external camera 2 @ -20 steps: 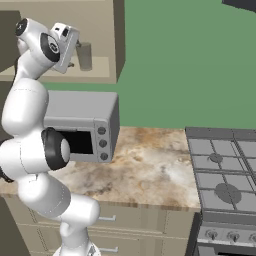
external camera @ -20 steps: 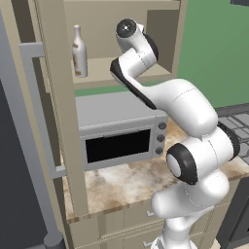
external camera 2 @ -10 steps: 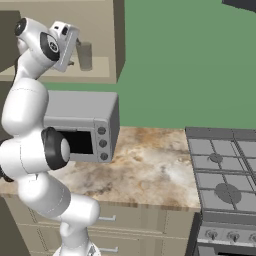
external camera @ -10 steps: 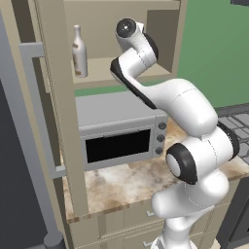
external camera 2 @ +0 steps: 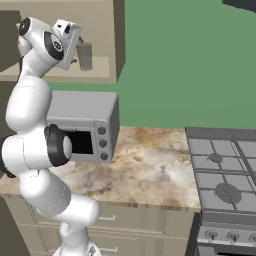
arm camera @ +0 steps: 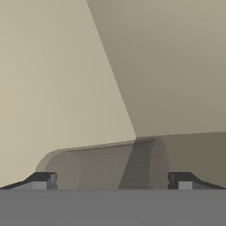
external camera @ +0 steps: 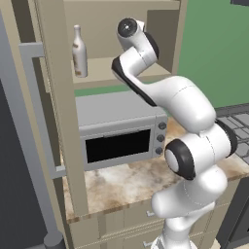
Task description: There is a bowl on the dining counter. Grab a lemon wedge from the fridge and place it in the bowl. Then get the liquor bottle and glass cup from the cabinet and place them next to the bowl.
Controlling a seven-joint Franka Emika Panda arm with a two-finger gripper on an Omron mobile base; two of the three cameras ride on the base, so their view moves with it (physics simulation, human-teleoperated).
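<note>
The arm is up high, its hand inside the open cabinet; in the hand view the fingers stand spread as wide as they go, one tip at each side of the glass cup, nothing gripped between them yet; the cup fills the space just ahead of them, its translucent grey wall lying across the view, with the cabinet's beige back and side panels behind it. From the right base view the glass cup stands upright on the cabinet shelf, just beyond the hand. Over on the left of the same shelf the liquor bottle stands upright, well apart from the cup, with the arm's upper links between them; the cabinet door hangs open at the left, its long grey handle facing out. Below the shelf sits a grey microwave on the marbled table; a gas stove lies to the right.
</note>
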